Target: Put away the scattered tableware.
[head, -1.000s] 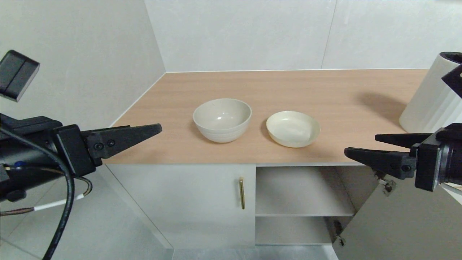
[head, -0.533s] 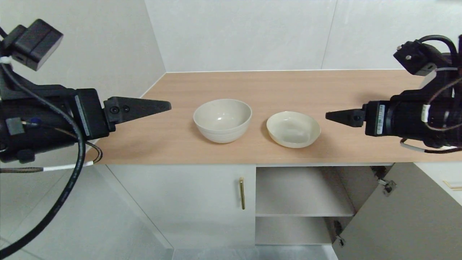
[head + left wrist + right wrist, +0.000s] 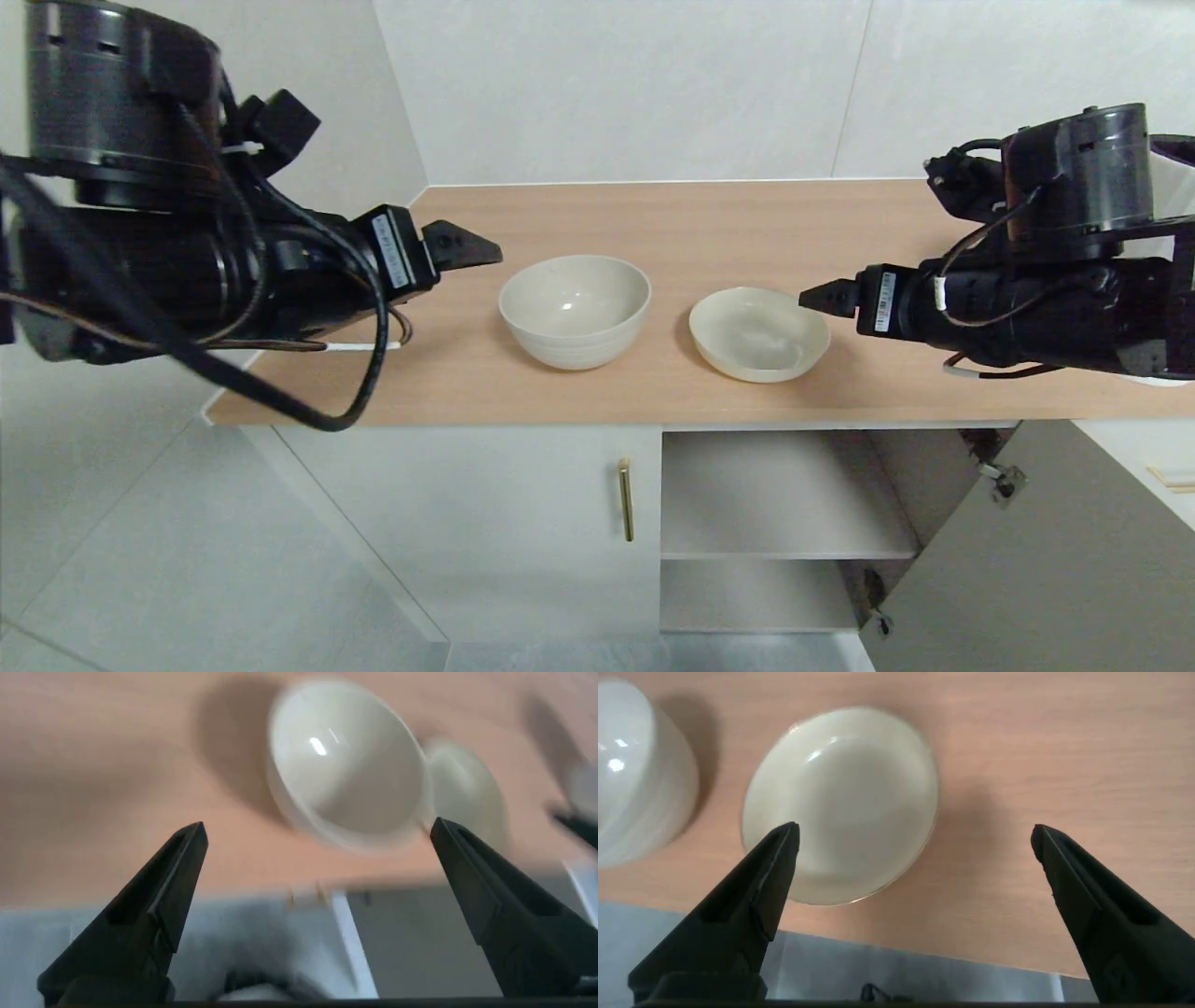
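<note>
Nearest, at 6 o'clock below the counter's front edge, the right-hand cupboard compartment [image 3: 784,495] stands open with its door [image 3: 1018,560] swung out toward 4 o'clock. Both of its shelves are bare, and the left door with the brass handle [image 3: 625,499] is shut. So the storage looks ready, but nothing has gone into it. Up on the wooden counter [image 3: 709,215], both pieces of tableware sit near the front edge. The shallow dish [image 3: 759,333] is directly above the open compartment, and the deep bowl [image 3: 574,308] is just beside it at its 9 o'clock, apart from it. The right gripper [image 3: 817,301] sits at the dish's 3 o'clock rim; its wrist view shows the right gripper [image 3: 915,832] spread wide and empty over the dish [image 3: 840,803]. The left gripper [image 3: 467,250] hangs at the bowl's 10 o'clock, and its wrist view shows the left gripper [image 3: 316,829] equally wide and empty, with the bowl [image 3: 346,765] between the fingers, farther off. By my reading the task is at its start: neither piece is grasped, and both have yet to be lifted and shelved.
</note>
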